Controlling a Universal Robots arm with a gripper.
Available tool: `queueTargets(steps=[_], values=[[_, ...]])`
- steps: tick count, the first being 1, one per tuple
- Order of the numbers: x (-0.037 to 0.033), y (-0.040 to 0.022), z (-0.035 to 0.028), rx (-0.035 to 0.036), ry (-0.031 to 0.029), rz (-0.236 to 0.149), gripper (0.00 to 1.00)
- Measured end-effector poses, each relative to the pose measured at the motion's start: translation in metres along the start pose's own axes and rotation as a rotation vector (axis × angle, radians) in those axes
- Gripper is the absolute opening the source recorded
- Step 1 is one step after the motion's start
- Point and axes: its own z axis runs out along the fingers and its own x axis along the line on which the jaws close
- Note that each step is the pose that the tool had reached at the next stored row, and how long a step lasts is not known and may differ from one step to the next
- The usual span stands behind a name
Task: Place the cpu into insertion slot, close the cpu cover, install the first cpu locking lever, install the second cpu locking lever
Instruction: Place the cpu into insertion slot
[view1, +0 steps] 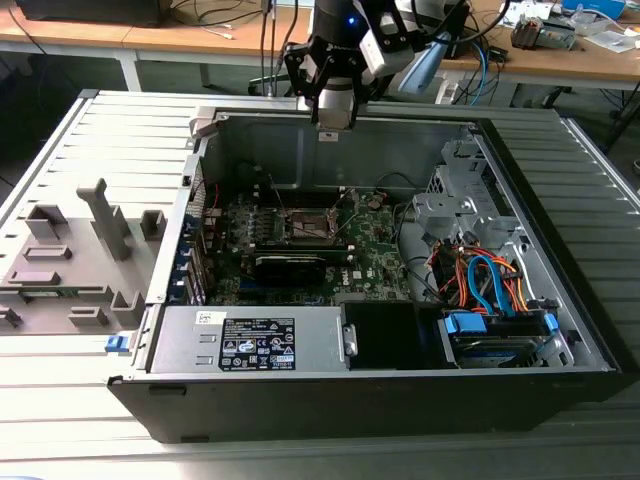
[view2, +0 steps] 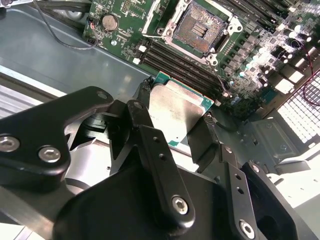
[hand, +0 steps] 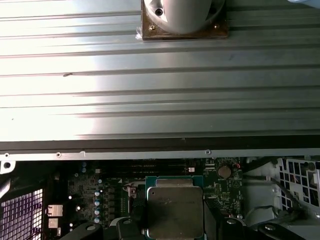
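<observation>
- A workshop with wooden desks (view1: 200, 40) at the back; in front of them, a ribbed grey metal table (view1: 60, 150) carries an open computer case (view1: 560, 330).
- The cpu (view2: 177, 112), a silvery square on a green base, is held in the air over the far side of the case. It is tilted in the second wrist view and is not seated anywhere.
- The gripper (view2: 175, 120) is closed on it. Its black fingers (view2: 200, 142) press two opposite edges, and the metal face shows bare between them.
- In the first wrist view the cpu (hand: 175, 210) has faint marks on its face, too dim to read.
- The slot (view2: 200, 30) lies uncovered, with a dark centre and a grey rim. It is apart from the cpu, with black memory slots (view2: 175, 62) between the two.
- A coin cell (view2: 109, 22) sits on the green board (view1: 380, 250) near the slot.
- In the exterior view the slot (view1: 312, 225) lies mid-board, just beyond a long black card (view1: 290, 265).
- The power supply (view1: 180, 345) fills the near side of the case. Its black label (view1: 258, 343) is dense with print and marks, none legible.
- Orange and blue cables (view1: 490, 280) crowd the case at the exterior view's right, above a blue drive caddy (view1: 495, 325).
- A grey fixture block (view1: 70, 260) rests on the table at the exterior view's left.
</observation>
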Motion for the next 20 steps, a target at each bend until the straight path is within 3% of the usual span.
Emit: queueTargets(steps=[20], values=[[0.0000,-0.0014,0.0037,0.0014,0.0000,0.000,0.55]])
